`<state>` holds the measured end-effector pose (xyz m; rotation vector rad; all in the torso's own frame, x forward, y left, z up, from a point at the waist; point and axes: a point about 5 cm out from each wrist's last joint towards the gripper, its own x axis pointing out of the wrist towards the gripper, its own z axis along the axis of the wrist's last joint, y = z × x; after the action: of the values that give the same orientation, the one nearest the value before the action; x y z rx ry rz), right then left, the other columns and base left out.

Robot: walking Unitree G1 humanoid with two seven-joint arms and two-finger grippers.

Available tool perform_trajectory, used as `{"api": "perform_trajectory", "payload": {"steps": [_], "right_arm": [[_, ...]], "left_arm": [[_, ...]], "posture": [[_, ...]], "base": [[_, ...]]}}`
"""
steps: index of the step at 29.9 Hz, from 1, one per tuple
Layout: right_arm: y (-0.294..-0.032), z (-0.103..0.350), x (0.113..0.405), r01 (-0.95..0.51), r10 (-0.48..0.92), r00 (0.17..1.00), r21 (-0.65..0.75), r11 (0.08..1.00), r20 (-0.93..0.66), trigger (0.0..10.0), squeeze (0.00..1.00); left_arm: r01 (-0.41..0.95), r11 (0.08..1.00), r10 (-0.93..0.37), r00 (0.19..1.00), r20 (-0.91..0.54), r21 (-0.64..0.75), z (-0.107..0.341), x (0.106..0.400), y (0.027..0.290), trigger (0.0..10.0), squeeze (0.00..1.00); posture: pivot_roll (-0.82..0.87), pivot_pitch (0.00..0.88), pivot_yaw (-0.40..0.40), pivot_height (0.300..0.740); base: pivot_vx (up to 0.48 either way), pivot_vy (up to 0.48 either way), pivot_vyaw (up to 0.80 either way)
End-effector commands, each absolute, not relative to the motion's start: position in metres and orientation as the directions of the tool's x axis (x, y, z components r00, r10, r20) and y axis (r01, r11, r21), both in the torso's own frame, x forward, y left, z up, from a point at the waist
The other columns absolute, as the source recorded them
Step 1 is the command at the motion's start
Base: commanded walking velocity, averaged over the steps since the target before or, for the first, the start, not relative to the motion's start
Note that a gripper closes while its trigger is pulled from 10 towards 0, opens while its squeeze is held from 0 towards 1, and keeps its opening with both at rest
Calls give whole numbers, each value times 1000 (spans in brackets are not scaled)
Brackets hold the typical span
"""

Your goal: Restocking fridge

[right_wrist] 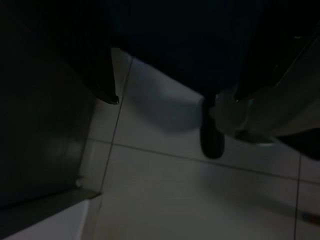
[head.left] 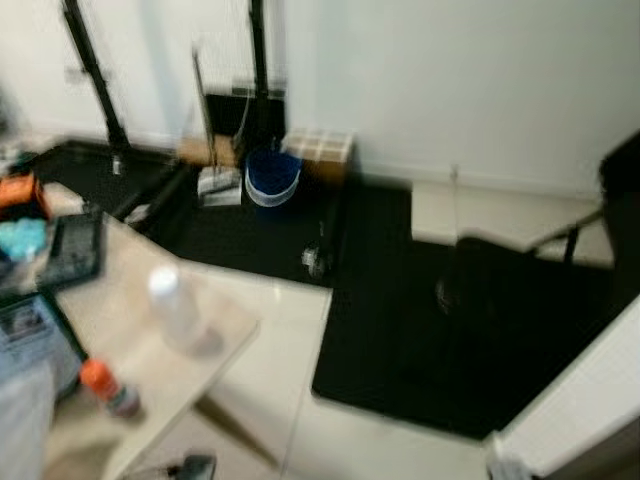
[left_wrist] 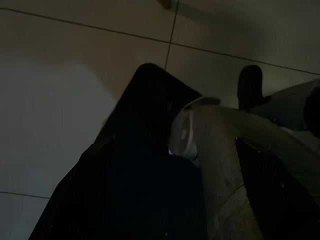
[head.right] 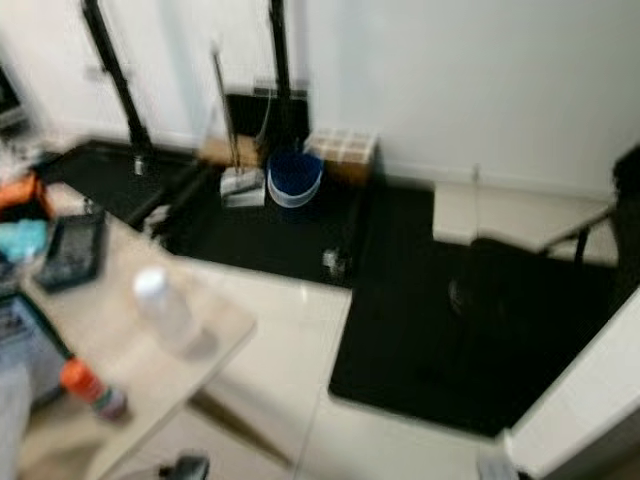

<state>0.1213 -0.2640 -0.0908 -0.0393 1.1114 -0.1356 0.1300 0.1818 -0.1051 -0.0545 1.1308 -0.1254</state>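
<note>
Heads up on your grippers first: the left gripper [left_wrist: 172,145] hung low over the tile floor [left_wrist: 60,100], and its wrist view was so dark that you couldn't tell if it was wide, narrow or holding anything. Same deal with the right gripper [right_wrist: 175,95]: it pointed down at pale tiles in the shade, and I honestly couldn't tell its state either. Each wrist view also caught one of the robot's own dark feet [left_wrist: 250,85] planted on the tiles.

Moving outward, your head cameras were blurry. The stuff you'd care about for restocking sat on the beige table [head.left: 120,270] on the robot's left. A pale bottle with a white cap [head.left: 172,305] stood upright near the table's angled edge. A smaller orange-capped bottle [head.left: 105,388] was closer to the robot, apart from the pale one. Further back on the table lay a flat black tray-like thing [head.left: 75,250], with something teal [head.left: 22,240] and something orange [head.left: 20,192] just beyond it, all too smeared to name.

Past the table, a big black mat [head.left: 430,340] covered the floor ahead and to the right. A blue bucket [head.left: 272,178] stood at the far wall, just beside a checkered box [head.left: 320,148]. A white slab [head.left: 590,400] cut across the near right corner; you couldn't tell what it was.
</note>
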Motion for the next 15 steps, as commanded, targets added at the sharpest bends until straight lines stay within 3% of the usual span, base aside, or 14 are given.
{"api": "perform_trajectory", "payload": {"steps": [1, 5, 15], "right_arm": [[-262, -93, 116, 90, -125, 417, -96, 991, -900, 10000, 0], [-258, -93, 121, 68, -100, 428, -78, 995, -899, 10000, 0], [-252, -94, 122, -23, -39, 417, -54, 998, -908, 10000, 0]], "left_arm": [[61, 993, -113, 409, -906, -96, -106, 126, 185, 10000, 0], [57, 994, -110, 408, -906, -95, -106, 126, 186, 10000, 0], [57, 993, -114, 407, -906, -99, -106, 126, 184, 10000, 0]], "posture": [[64, 0, -9, 740], [64, 0, -9, 740], [61, 0, -10, 740]], "base": [[0, 0, 0], [0, 0, 0], [0, 0, 800]]}}
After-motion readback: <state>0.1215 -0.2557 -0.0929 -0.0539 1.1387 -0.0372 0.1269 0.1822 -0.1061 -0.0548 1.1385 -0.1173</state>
